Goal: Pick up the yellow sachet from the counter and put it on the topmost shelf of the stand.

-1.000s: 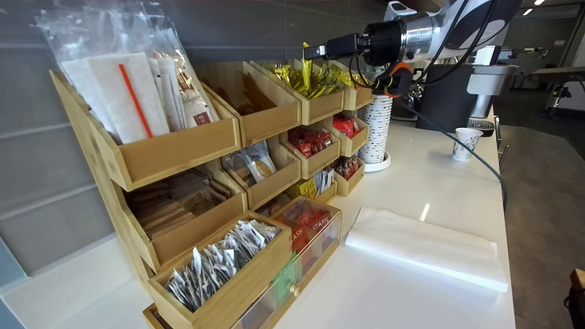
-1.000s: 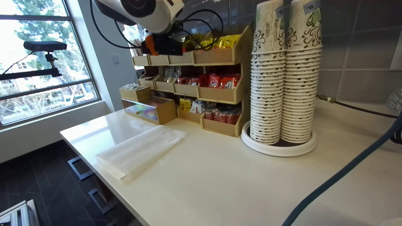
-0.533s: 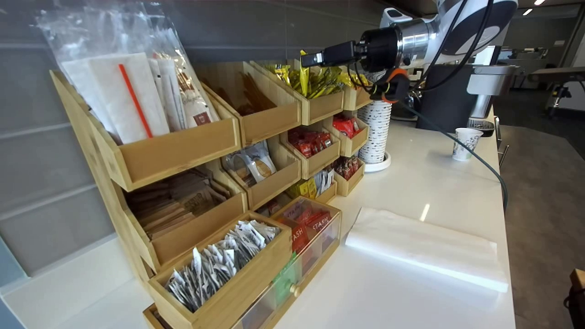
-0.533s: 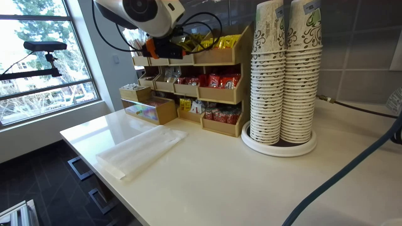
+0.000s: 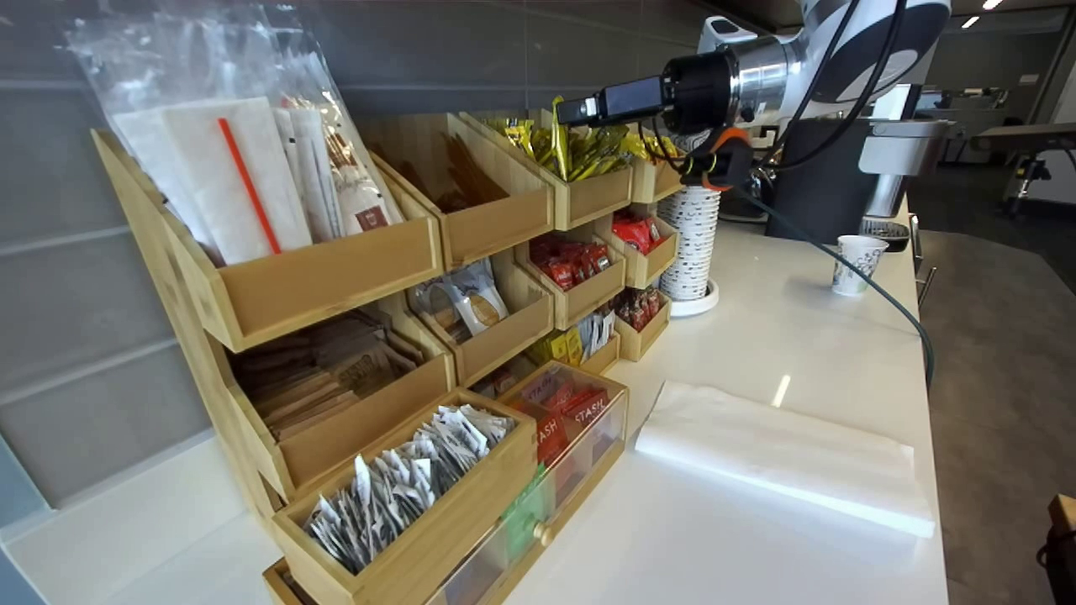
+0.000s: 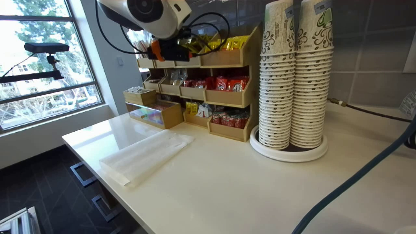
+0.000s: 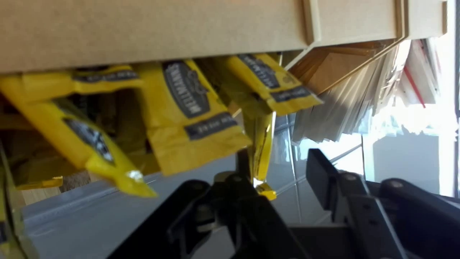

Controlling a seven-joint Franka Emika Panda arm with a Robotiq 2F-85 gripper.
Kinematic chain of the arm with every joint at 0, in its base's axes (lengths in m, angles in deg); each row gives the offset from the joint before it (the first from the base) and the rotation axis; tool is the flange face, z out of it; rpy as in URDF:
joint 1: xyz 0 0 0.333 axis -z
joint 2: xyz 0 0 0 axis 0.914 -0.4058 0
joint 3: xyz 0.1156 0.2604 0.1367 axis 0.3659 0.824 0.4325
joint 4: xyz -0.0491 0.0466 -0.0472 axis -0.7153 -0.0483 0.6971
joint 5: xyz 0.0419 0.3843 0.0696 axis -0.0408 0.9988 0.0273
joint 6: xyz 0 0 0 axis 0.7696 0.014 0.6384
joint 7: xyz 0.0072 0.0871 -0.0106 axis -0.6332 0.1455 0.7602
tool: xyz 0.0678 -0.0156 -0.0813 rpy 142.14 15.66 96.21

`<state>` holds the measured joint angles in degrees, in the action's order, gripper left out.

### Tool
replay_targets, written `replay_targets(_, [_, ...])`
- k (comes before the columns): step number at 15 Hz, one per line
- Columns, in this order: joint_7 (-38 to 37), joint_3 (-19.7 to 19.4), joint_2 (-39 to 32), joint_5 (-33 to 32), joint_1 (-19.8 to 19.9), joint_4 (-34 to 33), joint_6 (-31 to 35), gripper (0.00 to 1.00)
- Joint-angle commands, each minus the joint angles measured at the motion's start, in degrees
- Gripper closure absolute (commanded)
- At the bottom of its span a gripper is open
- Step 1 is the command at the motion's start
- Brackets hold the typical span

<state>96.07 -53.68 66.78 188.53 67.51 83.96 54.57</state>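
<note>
Robotiq gripper (image 7: 279, 162) at the top of the wooden stand (image 5: 206, 346), fingers parted, slim yellow sachet (image 7: 263, 145) upright in the gap nearer one fingertip, contact unclear, its lower end in a topmost-shelf bin (image 5: 598, 200) among yellow packets (image 5: 597, 153), stacked paper cups (image 6: 276, 97) beside the stand.

readable brands: hellmann's and stash

in the wrist view, the middle yellow sachet (image 7: 190, 140) says hellmann's, wrong way up, same as the sachet to its right (image 7: 284, 97). their dark strips (image 7: 211, 126) are too blurry for me. in an exterior view, one red packet (image 5: 585, 409) reads stash, the packet beside it (image 5: 549, 439) only ash. cup stickers (image 6: 322, 6) are too tiny.
</note>
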Motion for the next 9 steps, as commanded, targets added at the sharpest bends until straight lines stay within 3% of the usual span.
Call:
replay_targets(1, [-1.9, 0.8, -0.4, -2.6, 0.2, -1.2, 3.3, 0.23])
replay_targets(4, [-2.3, 1.3, -0.9, -5.7, -0.2, -0.9, 5.7, 0.02])
replay_targets(9, [-3.1, 2.1, 0.2, -10.3, -0.3, -1.2, 8.0, 0.00])
